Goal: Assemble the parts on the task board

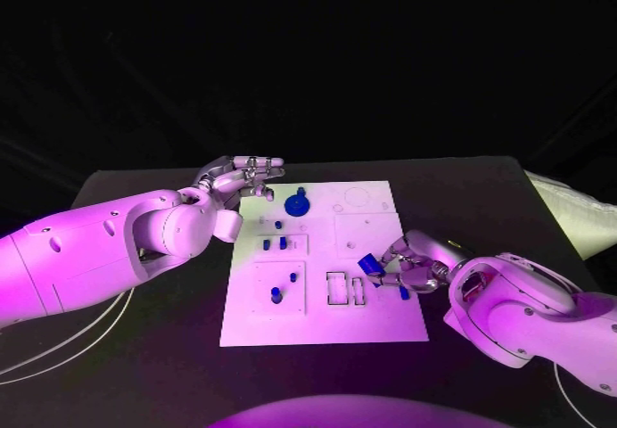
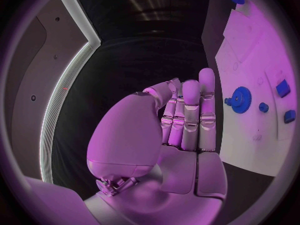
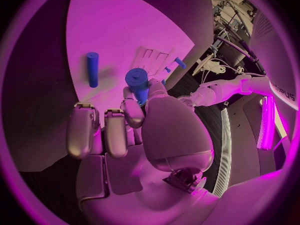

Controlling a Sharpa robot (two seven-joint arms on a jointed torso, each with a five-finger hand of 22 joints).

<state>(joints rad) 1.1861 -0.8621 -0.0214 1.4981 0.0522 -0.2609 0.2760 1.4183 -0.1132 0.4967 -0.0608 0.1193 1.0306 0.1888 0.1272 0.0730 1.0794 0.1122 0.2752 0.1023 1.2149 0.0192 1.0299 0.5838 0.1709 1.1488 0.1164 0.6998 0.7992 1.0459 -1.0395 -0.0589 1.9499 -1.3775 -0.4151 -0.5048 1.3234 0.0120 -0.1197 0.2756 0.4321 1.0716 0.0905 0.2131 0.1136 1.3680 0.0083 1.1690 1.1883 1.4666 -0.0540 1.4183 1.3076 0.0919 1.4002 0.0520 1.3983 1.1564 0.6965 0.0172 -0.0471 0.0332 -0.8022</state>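
The white task board [image 1: 366,316] lies in the middle of the table. My right hand [image 1: 409,265] hovers over its right edge, and thumb and a finger pinch a blue cylinder [image 1: 370,264] [image 3: 137,81]. A second blue cylinder [image 1: 404,292] [image 3: 92,69] lies on the board beside that hand. My left hand [image 1: 247,181] [image 2: 184,117] hangs at the board's far left corner with its fingers straight and nothing in it. A blue gear [image 1: 297,207] [image 2: 240,100] sits on the board near it.
Small blue pieces [image 1: 275,242] stand in a square recess left of the middle, and others [image 1: 278,293] sit in a recess nearer me. Narrow rectangular slots [image 1: 345,288] open in the board's near middle. Black table surrounds the board.
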